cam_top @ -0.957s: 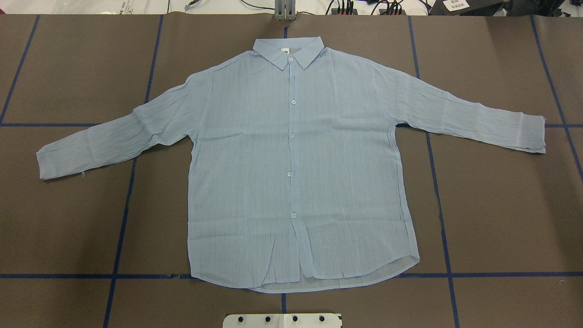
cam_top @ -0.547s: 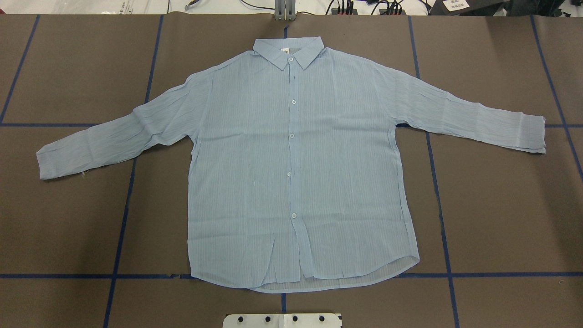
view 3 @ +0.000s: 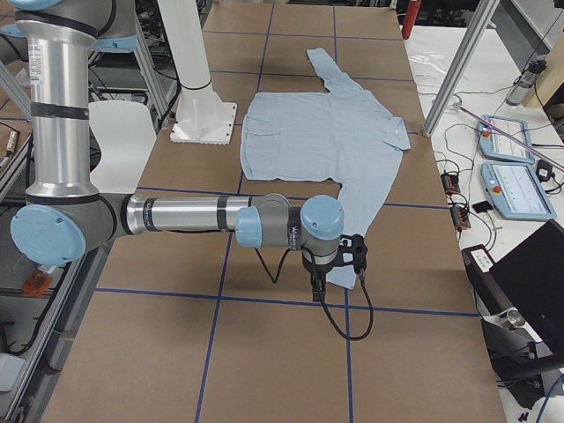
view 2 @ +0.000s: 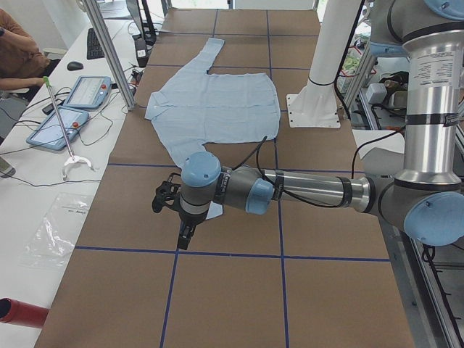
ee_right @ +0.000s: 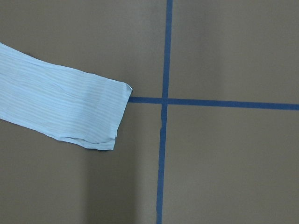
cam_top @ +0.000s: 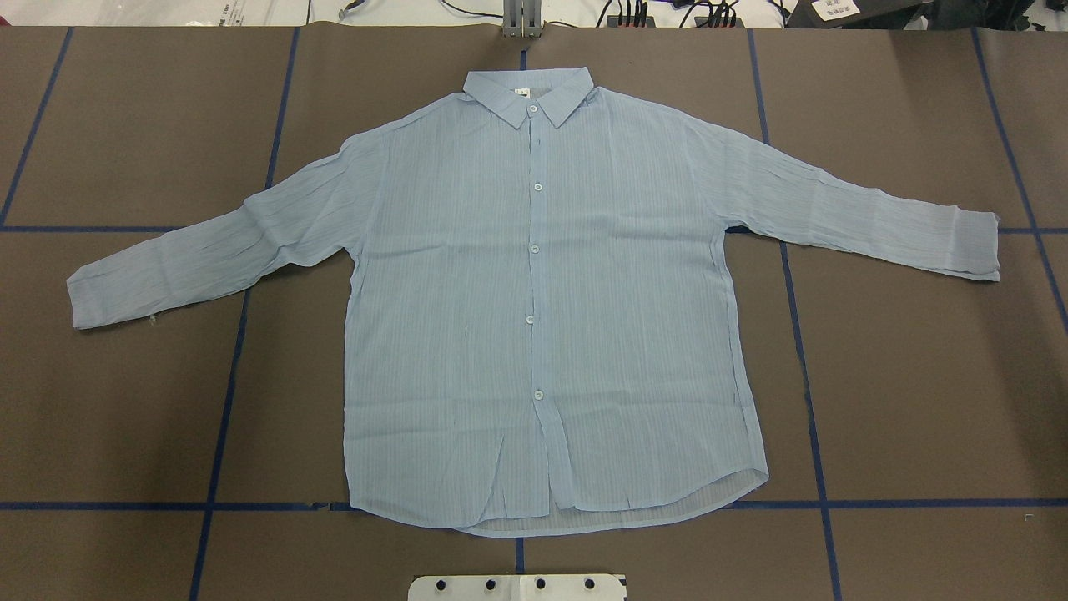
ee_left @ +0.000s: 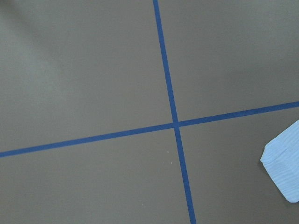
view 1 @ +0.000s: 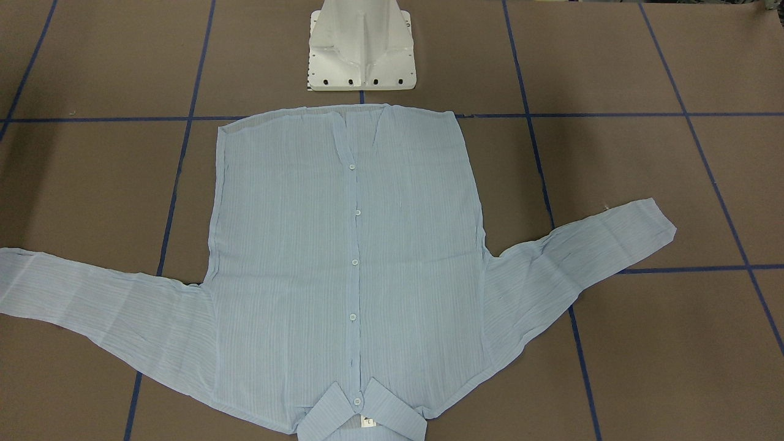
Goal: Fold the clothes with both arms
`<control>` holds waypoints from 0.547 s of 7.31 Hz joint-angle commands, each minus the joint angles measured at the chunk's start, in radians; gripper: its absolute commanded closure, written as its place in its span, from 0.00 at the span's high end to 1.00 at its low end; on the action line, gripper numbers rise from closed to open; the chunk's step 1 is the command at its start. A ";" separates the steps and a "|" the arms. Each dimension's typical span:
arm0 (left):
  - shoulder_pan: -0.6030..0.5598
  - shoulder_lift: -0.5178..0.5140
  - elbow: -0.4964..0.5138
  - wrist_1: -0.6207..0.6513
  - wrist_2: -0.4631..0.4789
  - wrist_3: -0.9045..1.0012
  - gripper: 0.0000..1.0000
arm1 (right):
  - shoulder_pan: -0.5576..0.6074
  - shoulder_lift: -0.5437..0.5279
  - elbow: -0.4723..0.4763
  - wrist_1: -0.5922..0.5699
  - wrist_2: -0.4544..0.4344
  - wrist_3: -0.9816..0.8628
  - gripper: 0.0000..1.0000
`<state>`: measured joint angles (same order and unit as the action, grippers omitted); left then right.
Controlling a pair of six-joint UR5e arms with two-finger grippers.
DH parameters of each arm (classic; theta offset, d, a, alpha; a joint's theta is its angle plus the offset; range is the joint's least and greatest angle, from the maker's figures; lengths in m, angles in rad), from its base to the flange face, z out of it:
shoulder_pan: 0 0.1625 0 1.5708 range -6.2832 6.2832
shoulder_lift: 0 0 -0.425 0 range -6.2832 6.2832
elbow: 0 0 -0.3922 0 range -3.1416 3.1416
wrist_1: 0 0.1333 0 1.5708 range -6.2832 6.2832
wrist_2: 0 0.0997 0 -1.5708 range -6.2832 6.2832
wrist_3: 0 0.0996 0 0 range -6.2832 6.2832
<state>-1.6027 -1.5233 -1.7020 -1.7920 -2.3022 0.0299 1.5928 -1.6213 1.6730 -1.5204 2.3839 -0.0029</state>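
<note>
Nothing has moved since the earlier overhead views: the striped blue shirt [cam_top: 542,317] lies flat, folding unstarted, and the left gripper [view 2: 165,197] and right gripper [view 3: 354,251] are holding nothing, though I cannot tell whether either is open.

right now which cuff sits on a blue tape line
The cuff on the robot's right: its corner overlaps the horizontal tape line. The other cuff lies clear of the tape.

shirt [view 1: 343,245] collar [view 1: 367,411] and 1 sleeve [view 1: 92,300] cropped
</note>
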 commanded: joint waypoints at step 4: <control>0.003 0.009 0.001 -0.138 -0.006 0.004 1.00 | -0.101 0.024 -0.269 0.444 0.017 0.201 1.00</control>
<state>-1.5987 -1.5161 -1.7019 -1.8590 -2.3047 0.0358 1.5229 -1.6112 1.4786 -1.2081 2.3983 0.0672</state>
